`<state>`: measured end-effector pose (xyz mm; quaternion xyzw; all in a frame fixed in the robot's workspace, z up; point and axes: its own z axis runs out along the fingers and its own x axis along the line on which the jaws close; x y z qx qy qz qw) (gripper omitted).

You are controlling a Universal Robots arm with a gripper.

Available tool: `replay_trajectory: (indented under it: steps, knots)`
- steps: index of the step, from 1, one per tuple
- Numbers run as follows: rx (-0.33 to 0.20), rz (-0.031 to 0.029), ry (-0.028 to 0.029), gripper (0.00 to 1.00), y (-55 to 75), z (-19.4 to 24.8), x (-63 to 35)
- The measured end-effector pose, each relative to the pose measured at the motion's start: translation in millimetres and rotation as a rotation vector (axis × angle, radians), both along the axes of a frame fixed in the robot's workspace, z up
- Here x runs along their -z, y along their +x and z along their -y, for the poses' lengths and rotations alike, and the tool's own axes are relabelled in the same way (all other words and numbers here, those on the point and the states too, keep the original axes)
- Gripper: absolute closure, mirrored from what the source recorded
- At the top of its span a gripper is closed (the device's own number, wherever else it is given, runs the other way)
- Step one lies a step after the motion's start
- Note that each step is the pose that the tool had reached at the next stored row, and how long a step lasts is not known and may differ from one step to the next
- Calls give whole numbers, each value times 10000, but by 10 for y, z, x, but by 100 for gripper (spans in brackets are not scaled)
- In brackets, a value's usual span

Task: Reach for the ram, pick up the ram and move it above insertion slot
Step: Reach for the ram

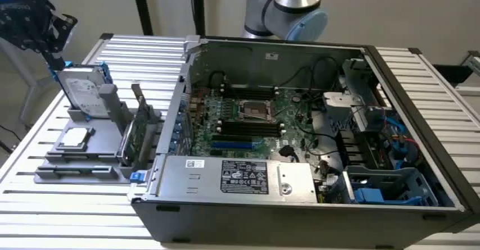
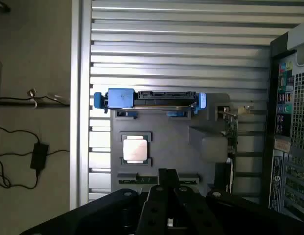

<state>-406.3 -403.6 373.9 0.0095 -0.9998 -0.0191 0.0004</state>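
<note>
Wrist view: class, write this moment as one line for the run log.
stage: reach | gripper: over gray holder tray | ram: in tray slot beside CPU, not yet lifted

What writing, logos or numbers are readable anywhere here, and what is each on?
No text is readable.
The black label on the power supply: print too small.
The white sticker beside it: blurred.
The hard drive label: blurred.
The stickers on the computer case rear: too small.
</note>
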Motion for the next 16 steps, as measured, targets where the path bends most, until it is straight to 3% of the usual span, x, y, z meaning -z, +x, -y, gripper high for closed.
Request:
replay_trajectory:
  steps: [13, 16]
  knots:
    - [0, -1, -1, 89, 0, 0, -1]
    - [1, -1, 0, 89, -1, 34, -1]
